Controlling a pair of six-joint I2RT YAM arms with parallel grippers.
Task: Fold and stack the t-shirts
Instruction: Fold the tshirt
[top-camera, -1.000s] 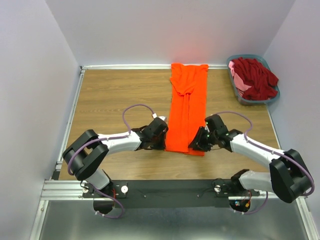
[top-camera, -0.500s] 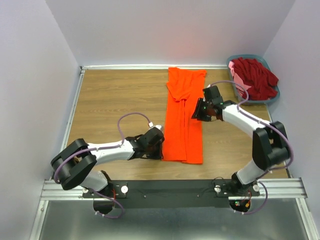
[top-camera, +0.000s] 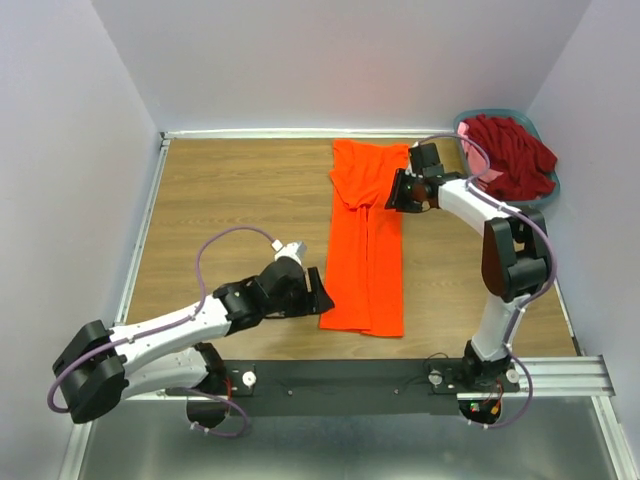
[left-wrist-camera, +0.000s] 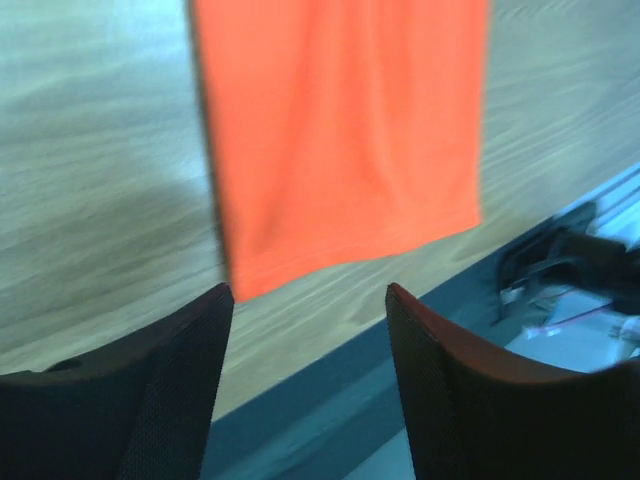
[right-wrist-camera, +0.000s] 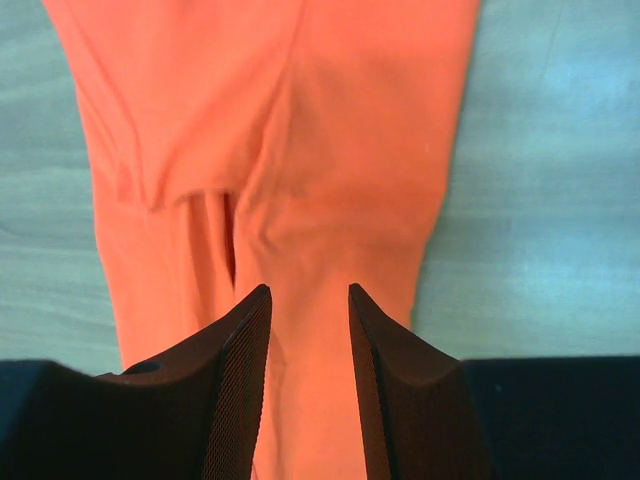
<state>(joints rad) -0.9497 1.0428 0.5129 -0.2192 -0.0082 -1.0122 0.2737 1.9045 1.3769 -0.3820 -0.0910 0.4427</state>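
An orange shirt (top-camera: 366, 240), folded lengthwise into a long strip, lies flat on the tabletop (top-camera: 230, 190) with its hem toward the arms. The left end effector (top-camera: 318, 292) sits just beside the shirt's near left corner. Its fingers (left-wrist-camera: 150, 400) are spread apart with nothing between them. The right end effector (top-camera: 398, 192) hovers over the shirt's far right part, jaws partly open and empty, with fabric showing flat below the gap. Right of the shirt's far end, a basket (top-camera: 487, 113) holds a dark red shirt (top-camera: 515, 150).
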